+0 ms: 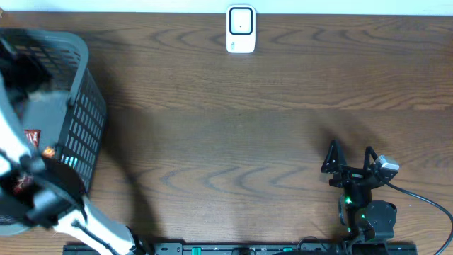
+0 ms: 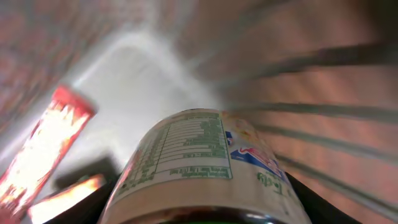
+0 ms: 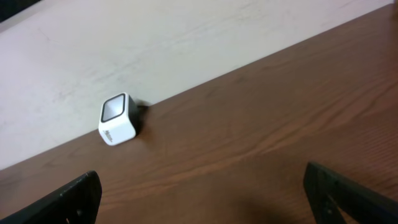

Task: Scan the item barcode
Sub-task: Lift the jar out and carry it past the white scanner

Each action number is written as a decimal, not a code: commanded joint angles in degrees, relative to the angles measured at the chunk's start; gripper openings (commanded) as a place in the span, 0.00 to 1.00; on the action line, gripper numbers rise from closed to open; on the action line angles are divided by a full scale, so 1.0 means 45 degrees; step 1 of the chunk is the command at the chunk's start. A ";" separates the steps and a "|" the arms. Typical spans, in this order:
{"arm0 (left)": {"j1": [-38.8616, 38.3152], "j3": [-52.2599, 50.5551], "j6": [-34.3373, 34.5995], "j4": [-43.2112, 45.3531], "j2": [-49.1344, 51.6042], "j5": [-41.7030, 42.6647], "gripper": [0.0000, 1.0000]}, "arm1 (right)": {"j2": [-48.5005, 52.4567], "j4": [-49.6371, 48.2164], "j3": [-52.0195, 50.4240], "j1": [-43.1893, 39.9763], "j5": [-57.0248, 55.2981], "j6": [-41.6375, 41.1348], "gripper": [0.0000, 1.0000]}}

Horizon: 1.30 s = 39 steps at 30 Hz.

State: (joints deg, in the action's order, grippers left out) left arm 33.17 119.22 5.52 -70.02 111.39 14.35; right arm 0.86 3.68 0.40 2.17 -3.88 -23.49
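The item is a pale container (image 2: 199, 162) with a printed label that shows a nutrition table; no barcode is visible on it. It fills the gap between the fingers of my left gripper (image 2: 202, 210), which is shut on it inside the grey basket (image 1: 85, 120) at the table's left edge. The white scanner (image 1: 241, 30) stands at the far edge of the table, also seen as a small cube (image 3: 118, 118) in the right wrist view. My right gripper (image 1: 350, 159) rests open over bare wood at the front right, empty.
A red snack packet (image 2: 46, 146) lies on the basket floor left of the container, and the slatted basket wall (image 2: 323, 112) runs along the right. The left arm's white link (image 1: 10, 142) reaches over the basket. Brown wooden tabletop (image 1: 226, 142) lies between basket and scanner.
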 commanded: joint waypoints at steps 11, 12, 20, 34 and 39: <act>-0.6392 0.0797 -0.0078 0.1729 -0.3609 0.5542 0.66 | -0.0034 0.0044 -0.0019 0.0034 -0.0112 -0.0015 0.99; -0.7232 0.0797 -0.0078 0.1724 -0.3390 0.5095 0.66 | -0.0034 0.0039 -0.0019 0.0034 -0.0112 -0.0015 0.99; -1.1400 0.0787 -0.0058 0.0481 -0.0398 0.1083 0.66 | -0.0034 0.0039 -0.0019 0.0034 -0.0117 -0.0015 0.99; -1.3386 0.0719 0.0117 0.0087 0.5056 -0.0209 0.62 | -0.0034 0.0044 -0.0019 0.0034 -0.0112 -0.0015 0.99; -1.3954 0.0165 0.0476 0.0675 0.5357 -0.0850 0.62 | -0.0034 0.0044 -0.0019 0.0034 -0.0112 -0.0015 0.99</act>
State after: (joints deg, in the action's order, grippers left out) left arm -27.99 120.79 6.07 -68.31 136.59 13.45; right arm 0.86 3.68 0.40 2.17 -3.90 -23.49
